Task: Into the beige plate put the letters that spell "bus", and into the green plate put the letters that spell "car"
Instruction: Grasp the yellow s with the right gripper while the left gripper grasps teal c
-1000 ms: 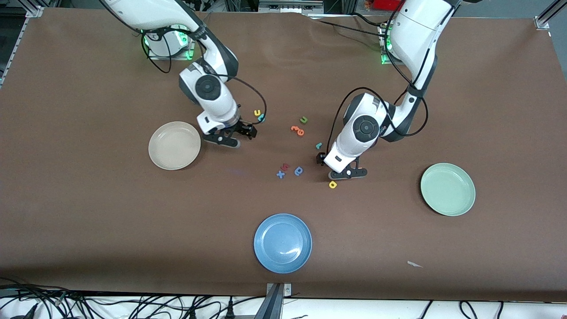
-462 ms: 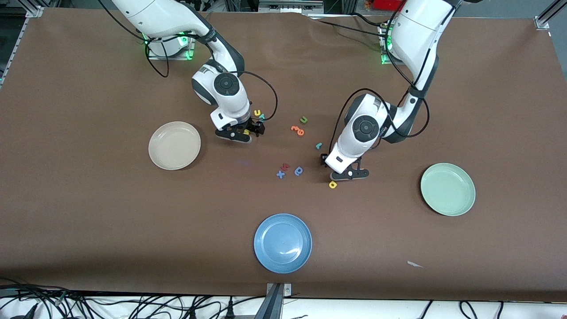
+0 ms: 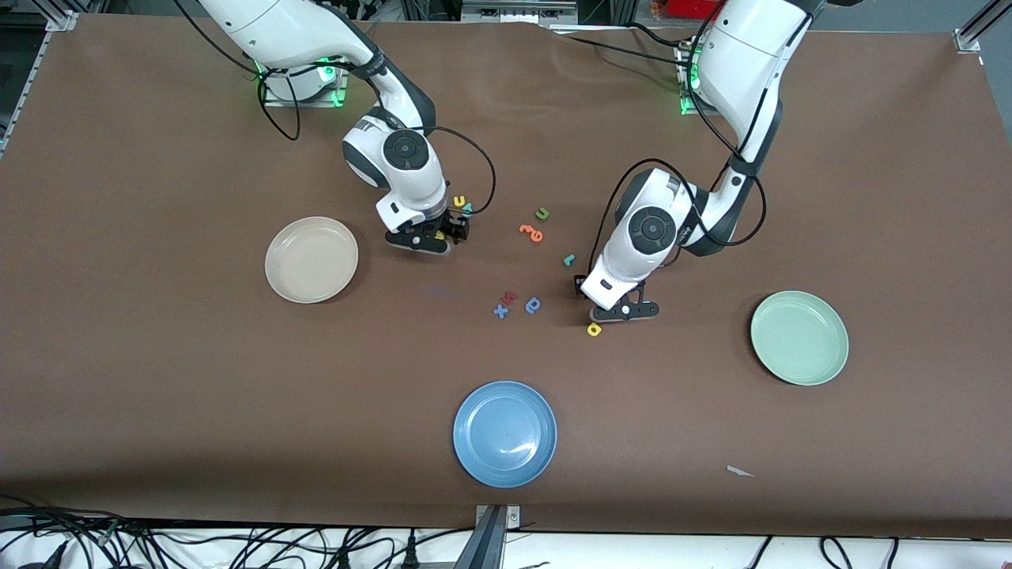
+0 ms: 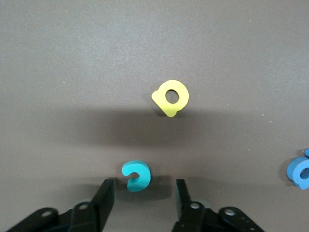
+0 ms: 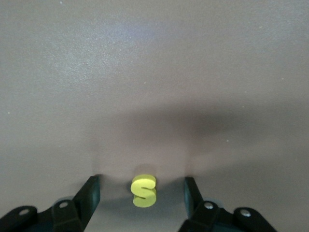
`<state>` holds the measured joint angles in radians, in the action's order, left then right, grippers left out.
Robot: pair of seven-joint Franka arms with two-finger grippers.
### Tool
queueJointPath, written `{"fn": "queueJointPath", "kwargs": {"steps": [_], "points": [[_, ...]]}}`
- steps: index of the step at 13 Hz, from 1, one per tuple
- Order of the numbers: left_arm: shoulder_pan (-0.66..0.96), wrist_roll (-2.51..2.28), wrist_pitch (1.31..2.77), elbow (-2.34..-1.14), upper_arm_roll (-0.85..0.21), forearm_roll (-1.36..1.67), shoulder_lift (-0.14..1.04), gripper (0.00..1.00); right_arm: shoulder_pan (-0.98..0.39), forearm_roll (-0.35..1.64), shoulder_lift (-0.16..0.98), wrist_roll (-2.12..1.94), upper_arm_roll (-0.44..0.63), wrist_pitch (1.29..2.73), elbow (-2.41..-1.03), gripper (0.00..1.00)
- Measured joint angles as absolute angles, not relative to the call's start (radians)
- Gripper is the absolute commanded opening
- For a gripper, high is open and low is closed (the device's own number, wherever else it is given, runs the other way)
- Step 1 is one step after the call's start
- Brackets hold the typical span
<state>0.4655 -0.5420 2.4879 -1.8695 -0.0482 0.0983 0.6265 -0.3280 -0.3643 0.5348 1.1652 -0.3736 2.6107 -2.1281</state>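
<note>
The right gripper [image 5: 140, 193] is sitting low on the table beside the beige plate [image 3: 311, 260], fingers [image 5: 89, 193] spread with gaps either side of the yellow "s" [image 5: 144, 191], which is lying flat between them, not yet pinched. The left gripper [image 4: 142, 198] is doing the same at the middle of the table, fingers [image 4: 104, 198] parted around the teal "c" [image 4: 136, 175], clear of it on both sides. So both arms are at the grasping step of their first letters; both plates are showing bare. By my reading, the next move is calling for each pair of jaws to close squarely on thin foam lying flat on the table, then a lift and a carry to the plate at that arm's end.

Around the right gripper, the yellow "u" [image 3: 458, 201] and teal "b" [image 3: 466, 209] are lying touching, just beside it. The yellow "a" [image 4: 170, 97] is lying near the "c", nearer the front camera; the teal "r" [image 3: 568, 259] is lying just beside the left arm. An orange pair [image 3: 532, 231], a green "u" [image 3: 542, 213], the blue letter [image 3: 534, 305] and an "x" [image 3: 500, 311] are scattered between the arms, and the blue plate [image 3: 504, 434] is well apart. Nothing seems to be blocking the route to the green plate [image 3: 798, 337].
</note>
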Motion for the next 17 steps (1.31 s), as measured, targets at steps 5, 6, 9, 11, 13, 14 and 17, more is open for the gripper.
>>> {"fn": "queueJointPath", "kwargs": {"steps": [5, 6, 9, 11, 13, 14, 17], "points": [[0.465, -0.542, 2.488, -1.869, -0.042, 0.098, 0.631, 0.46, -0.328, -0.389, 0.528, 1.165, -0.375, 2.611, -2.129, 0.19], [0.466, -0.542, 2.488, -1.869, -0.041, 0.098, 0.633, 0.45, -0.328, -0.392, 0.525, 1.165, -0.375, 2.611, -2.13, 0.09], [0.466, -0.543, 2.488, -1.869, -0.039, 0.098, 0.633, 0.34, -0.328, -0.393, 0.516, 1.165, -0.375, 2.611, -2.14, 0.0], [0.466, -0.543, 2.488, -1.867, -0.034, 0.098, 0.633, 0.28, -0.328, -0.394, 0.511, 1.164, -0.374, 2.611, -2.146, 0.0], [0.465, -0.543, 2.488, -1.867, -0.032, 0.098, 0.633, 0.24, -0.323, -0.397, 0.488, 1.153, -0.373, 2.61, -2.149, 0.0], [0.466, -0.543, 2.488, -1.866, -0.032, 0.098, 0.633, 0.22, -0.311, -0.397, 0.466, 1.127, -0.373, 2.6, -2.154, 0.0], [0.466, -0.543, 2.488, -1.866, -0.032, 0.097, 0.633, 0.19, -0.241, -0.397, 0.377, 0.983, -0.372, 2.499, -2.17, 0.0]]}}
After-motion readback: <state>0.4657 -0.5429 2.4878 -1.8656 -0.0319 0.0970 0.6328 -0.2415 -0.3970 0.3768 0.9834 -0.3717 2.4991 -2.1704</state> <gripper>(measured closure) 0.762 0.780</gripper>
